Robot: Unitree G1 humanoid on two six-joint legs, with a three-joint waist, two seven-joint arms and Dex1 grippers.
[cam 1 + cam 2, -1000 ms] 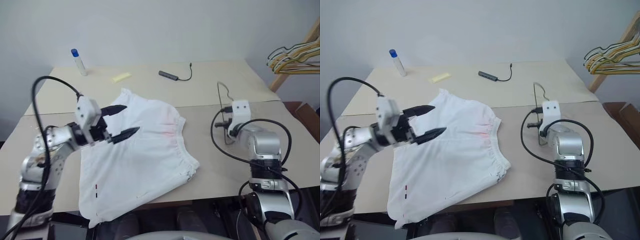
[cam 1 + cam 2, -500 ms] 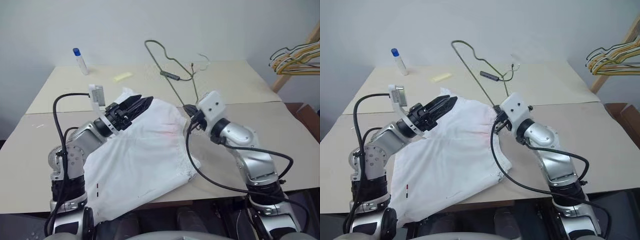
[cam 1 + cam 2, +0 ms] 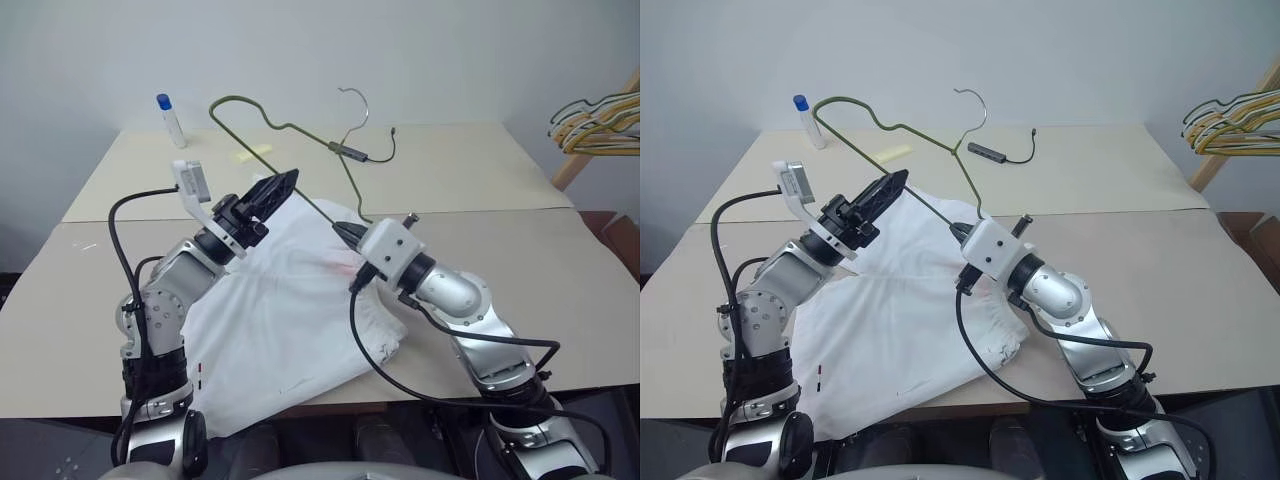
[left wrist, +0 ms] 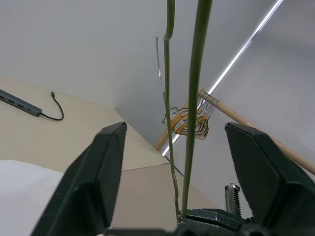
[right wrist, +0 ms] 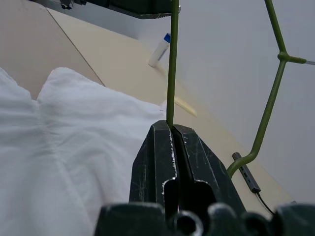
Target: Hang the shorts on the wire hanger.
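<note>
**Hanger raised over the shorts for a two-handed grasp**

The wire hanger [image 3: 290, 128] is held in the air above the table [image 3: 480, 170], its hook uppermost and its straight bottom bar running down toward the robot. The bar is pinched at its near end by the right gripper [image 5: 172, 129], whose jaws are pressed together on the wire; this single grip carries the hanger. The shorts [image 3: 290, 320] lie flat on the near table edge, directly beneath the hanger, held by neither gripper. The left gripper [image 4: 172, 162] is positioned with its jaws spread on either side of the two wires, touching neither. This placement is judged to prepare a second grip that would steady the hanger before the cloth is threaded.
</note>
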